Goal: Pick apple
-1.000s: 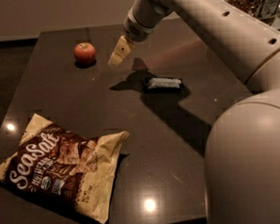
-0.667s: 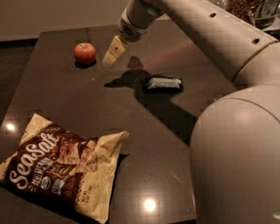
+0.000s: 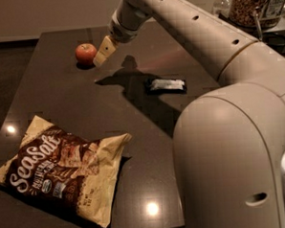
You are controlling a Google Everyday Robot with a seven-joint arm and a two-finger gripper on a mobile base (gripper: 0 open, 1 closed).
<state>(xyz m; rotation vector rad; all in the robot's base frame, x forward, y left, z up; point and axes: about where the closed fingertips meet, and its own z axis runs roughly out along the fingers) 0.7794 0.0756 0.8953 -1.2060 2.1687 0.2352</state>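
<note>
High view down arm; tool far, upper-left.

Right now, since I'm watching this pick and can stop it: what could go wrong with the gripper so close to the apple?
1. The gripper hangs slanted just beside the apple, not over it. A sideways touch could roll the round fruit away.
2. The apple sits toward the far left corner of the dark table, so a roll might carry it off the edge.

The wrapped snack bar and Sea Salt chip bag lie apart from it.
</note>
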